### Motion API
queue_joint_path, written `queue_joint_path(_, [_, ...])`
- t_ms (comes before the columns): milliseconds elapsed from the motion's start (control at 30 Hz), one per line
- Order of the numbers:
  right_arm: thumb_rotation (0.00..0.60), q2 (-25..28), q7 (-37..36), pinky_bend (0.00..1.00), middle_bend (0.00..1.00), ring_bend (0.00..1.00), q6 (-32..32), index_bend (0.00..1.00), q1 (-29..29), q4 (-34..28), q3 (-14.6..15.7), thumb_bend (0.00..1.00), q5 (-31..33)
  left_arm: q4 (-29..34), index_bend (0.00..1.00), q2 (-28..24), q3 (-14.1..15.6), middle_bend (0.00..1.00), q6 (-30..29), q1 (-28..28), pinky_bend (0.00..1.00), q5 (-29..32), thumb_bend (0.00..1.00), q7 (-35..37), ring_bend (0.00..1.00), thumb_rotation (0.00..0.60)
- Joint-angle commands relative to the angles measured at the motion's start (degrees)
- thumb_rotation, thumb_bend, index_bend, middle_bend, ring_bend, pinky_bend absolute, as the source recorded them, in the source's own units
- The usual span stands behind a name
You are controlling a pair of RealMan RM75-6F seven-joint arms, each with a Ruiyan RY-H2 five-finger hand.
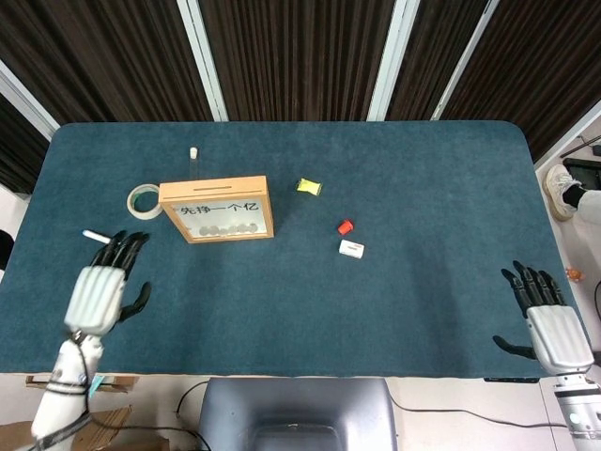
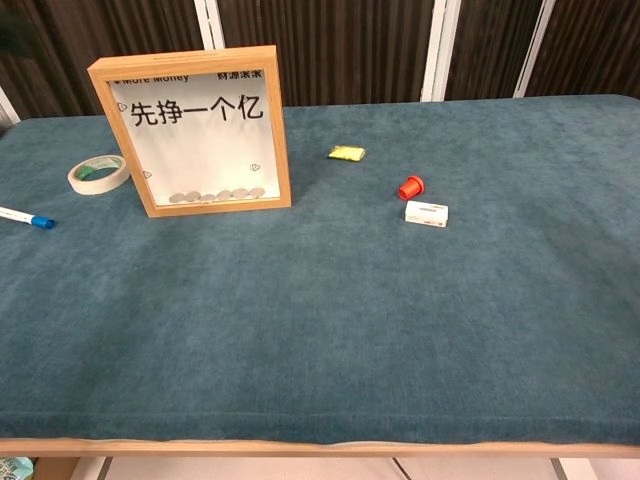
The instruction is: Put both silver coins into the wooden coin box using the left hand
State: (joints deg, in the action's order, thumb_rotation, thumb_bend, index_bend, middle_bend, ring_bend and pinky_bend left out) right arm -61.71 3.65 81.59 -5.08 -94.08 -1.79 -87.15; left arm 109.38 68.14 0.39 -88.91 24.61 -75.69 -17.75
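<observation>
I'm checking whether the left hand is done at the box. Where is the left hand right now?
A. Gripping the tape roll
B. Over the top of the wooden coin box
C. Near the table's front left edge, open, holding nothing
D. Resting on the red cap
C: in the head view the left hand lies open, well clear of the wooden coin box.

Tape roll (image 2: 99,173) + marker (image 2: 27,218) far left; yellow bit (image 2: 347,153), red cap (image 2: 410,187), white box (image 2: 426,213) mid-table.

This looks like a robot test lab rather than a home: a broad table covered in teal felt cloth (image 2: 400,330) stands before dark slatted wall panels (image 1: 300,56) split by white vertical strips (image 1: 387,58).
</observation>
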Motion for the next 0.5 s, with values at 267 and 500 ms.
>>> queue_joint_path(267, [0.600, -2.7, 5.7, 0.00, 0.00, 0.00, 0.7, 0.00, 0.2, -0.7, 0.6, 0.17, -0.9, -18.5, 0.04, 3.1, 7.0, 0.03, -13.4, -17.4, 0.00, -11.5, 0.39, 12.1, 0.00, 0.600])
queue_joint_path(500, [0.600, -2.5, 5.7, 0.00, 0.00, 0.00, 1.1, 0.00, 0.5, -0.5, 0.8, 0.17, -0.9, -17.0, 0.04, 1.5, 6.1, 0.03, -7.8, -17.0, 0.00, -10.8, 0.39, 12.6, 0.00, 0.600])
